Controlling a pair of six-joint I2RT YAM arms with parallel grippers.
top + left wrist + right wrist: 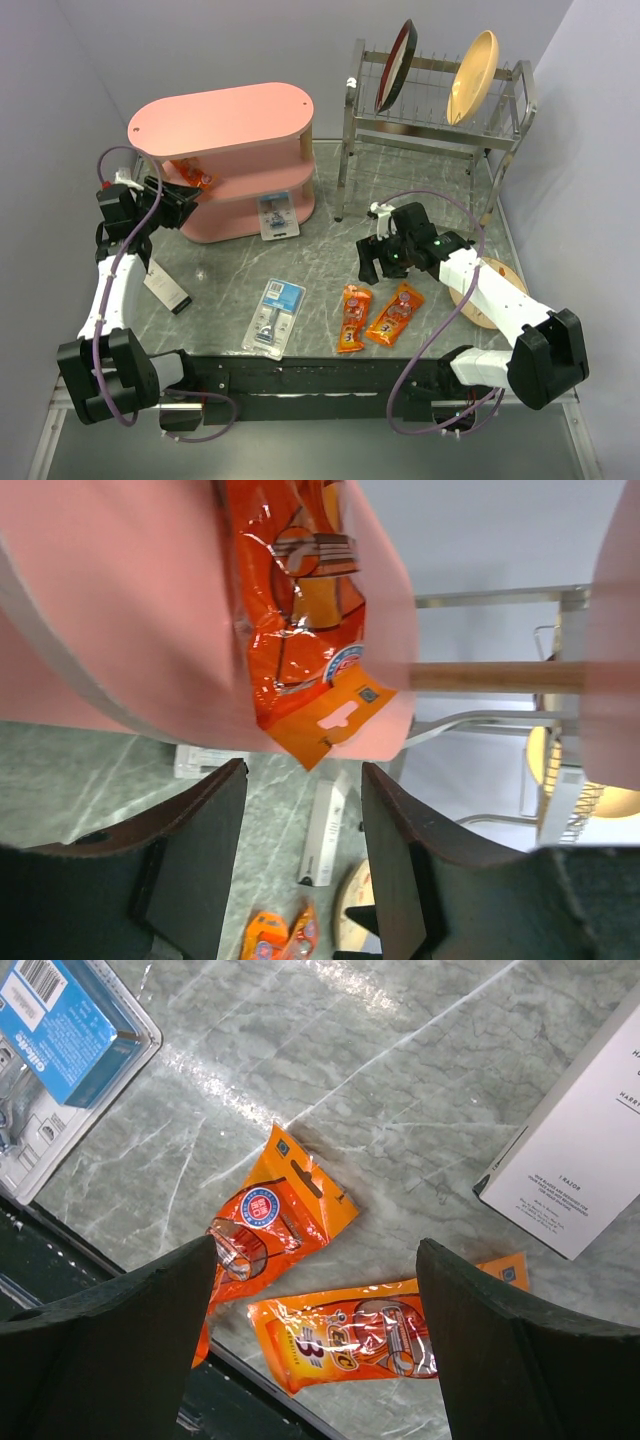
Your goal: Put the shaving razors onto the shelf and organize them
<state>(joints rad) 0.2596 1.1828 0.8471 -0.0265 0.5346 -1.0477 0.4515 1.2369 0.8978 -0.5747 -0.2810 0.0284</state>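
The left gripper (302, 778) is up at the left end of the pink shelf (225, 115). Its jaws are parted with clear space between them and nothing is clamped. An orange packet (300, 630) lies on the middle board, and its hanging corner dips to about the level of the fingertips, though I can't make out any contact. Across the way the right gripper (315, 1250) hangs wide open and empty above the marble table (320, 250). Beneath it a pair of orange packets (275, 1215) lies side by side on the stone, with a white box (580, 1150) close beside them. Neither gripper has a razor. The first razor pack (278, 215) sits at the front of the shelf's bottom tier, blue card uppermost. From here I can't tell whether it lies on the board or leans against its edge. The second razor pack (275, 315) lies flat on the table near the front edge, just left of the two packets and well apart from the shelf. A white-and-black box (165, 290) lies by the left arm. At the back right stands a metal dish rack (430, 130) holding a dark red plate (397, 65) and a yellow plate (472, 75), both on edge. A round wooden disc (480, 290) shows partly under the right arm.
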